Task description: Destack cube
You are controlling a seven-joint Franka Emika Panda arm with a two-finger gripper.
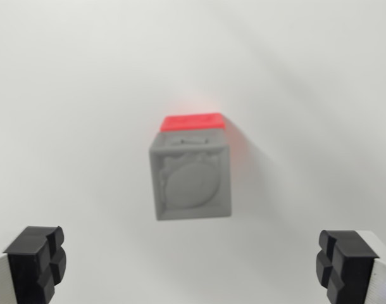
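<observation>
The black-fingered gripper gapes wide, holding nothing; ahead between its fingers, a grey plastic cube sits atop a red cube.

Grey cube atop red cube

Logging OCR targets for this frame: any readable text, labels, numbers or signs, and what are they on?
No readable text anywhere.
Grey plastic cube: the top face has a raised round relief, blurred; no letters or digits can be made out.
Red plastic cube under it: only an edge shows, no markings.
Black end effector fingertips: blank.
White table surface: blank.
</observation>
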